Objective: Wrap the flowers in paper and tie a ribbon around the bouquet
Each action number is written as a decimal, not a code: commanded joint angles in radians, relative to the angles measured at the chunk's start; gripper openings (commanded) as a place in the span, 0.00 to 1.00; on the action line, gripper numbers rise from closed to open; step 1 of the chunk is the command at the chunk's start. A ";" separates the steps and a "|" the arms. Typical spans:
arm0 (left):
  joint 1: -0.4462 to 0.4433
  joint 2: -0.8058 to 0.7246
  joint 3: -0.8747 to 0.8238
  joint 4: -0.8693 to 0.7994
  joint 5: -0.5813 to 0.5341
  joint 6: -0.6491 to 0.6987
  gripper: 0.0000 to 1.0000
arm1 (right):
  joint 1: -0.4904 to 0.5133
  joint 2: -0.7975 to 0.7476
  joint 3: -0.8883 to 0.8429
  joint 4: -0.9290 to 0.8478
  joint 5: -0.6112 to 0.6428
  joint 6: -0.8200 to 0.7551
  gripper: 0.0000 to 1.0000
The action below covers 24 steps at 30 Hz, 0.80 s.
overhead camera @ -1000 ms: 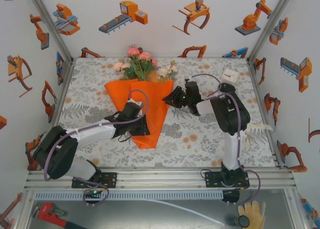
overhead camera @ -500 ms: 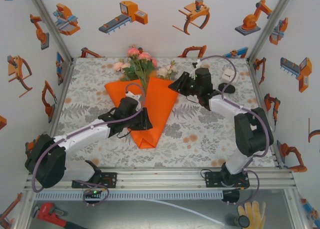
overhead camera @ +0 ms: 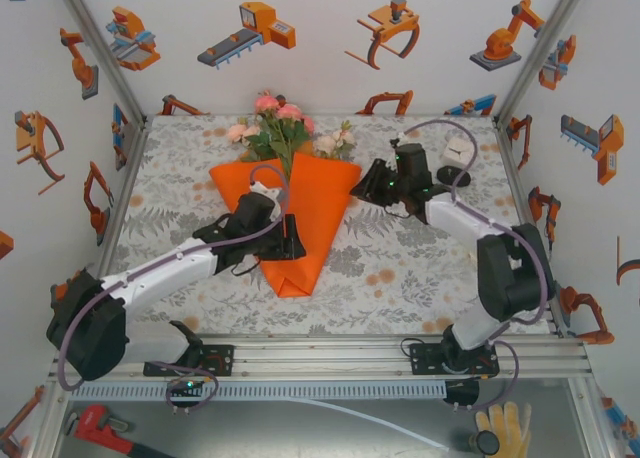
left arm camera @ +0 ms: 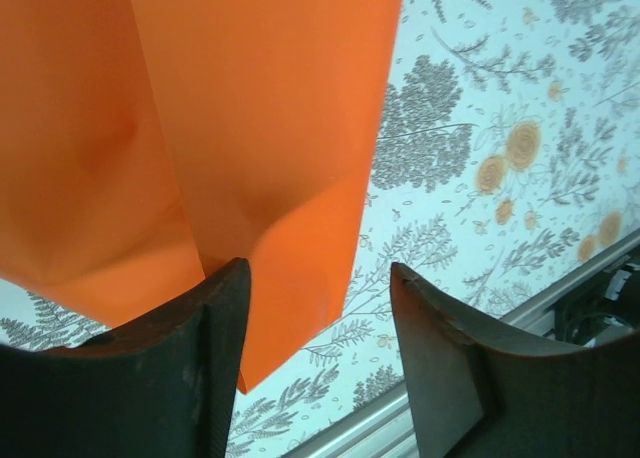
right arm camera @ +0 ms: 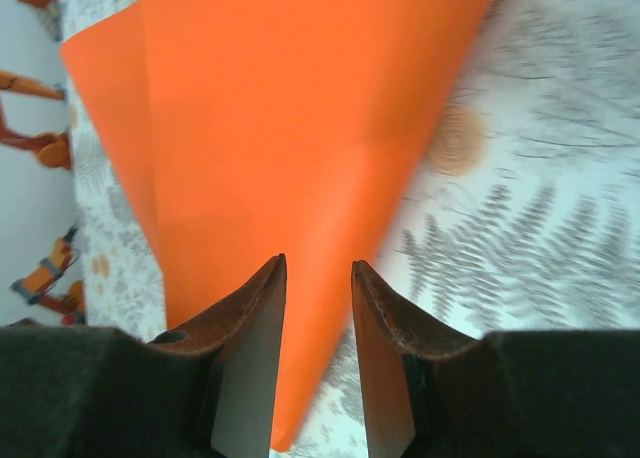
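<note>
The orange paper (overhead camera: 315, 208) lies folded into a cone on the floral cloth, its point toward me. The flowers (overhead camera: 275, 128), pink and cream blooms with green leaves, stick out of its wide far end. My left gripper (overhead camera: 290, 240) hovers over the cone's lower left side. In the left wrist view its jaws (left arm camera: 318, 273) stand open, with the paper (left arm camera: 250, 108) edge under the left finger. My right gripper (overhead camera: 363, 185) is at the cone's upper right corner, its jaws (right arm camera: 317, 266) narrowly open above the paper (right arm camera: 300, 128). I cannot make out the ribbon for certain.
A small white thing (overhead camera: 459, 149) lies at the back right of the cloth; I cannot tell whether it is ribbon. Walls close the table on three sides. The metal rail (overhead camera: 320, 358) runs along the near edge.
My right gripper has swung back and to the right, from over the cone to its upper right corner. My left jaws have widened.
</note>
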 commanded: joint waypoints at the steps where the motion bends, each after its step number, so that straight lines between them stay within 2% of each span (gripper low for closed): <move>1: -0.001 -0.097 0.080 -0.066 -0.038 0.049 0.62 | -0.098 -0.095 0.036 -0.198 0.153 -0.116 0.37; 4: -0.001 -0.179 0.116 -0.101 -0.044 0.076 0.67 | -0.234 -0.102 0.062 -0.319 0.201 -0.184 0.40; 8: -0.002 -0.281 0.122 -0.088 0.048 0.089 0.74 | -0.405 -0.028 0.128 -0.419 0.217 -0.253 0.46; 12: -0.004 -0.360 0.099 -0.079 0.134 0.083 0.80 | -0.509 0.096 0.240 -0.544 0.331 -0.334 0.63; 14: -0.005 -0.393 0.080 -0.083 0.150 0.082 0.82 | -0.547 0.148 0.270 -0.564 0.361 -0.362 0.66; 17: -0.007 -0.432 0.046 -0.090 0.134 0.081 0.84 | -0.568 0.238 0.320 -0.592 0.361 -0.383 0.65; 20: -0.005 -0.441 0.025 -0.100 0.102 0.094 0.85 | -0.568 0.326 0.350 -0.602 0.310 -0.372 0.58; 23: -0.005 -0.424 0.036 -0.125 0.093 0.112 0.86 | -0.566 0.345 0.349 -0.599 0.326 -0.356 0.49; 24: -0.005 -0.419 0.039 -0.131 0.093 0.114 0.86 | -0.568 0.338 0.343 -0.592 0.337 -0.355 0.40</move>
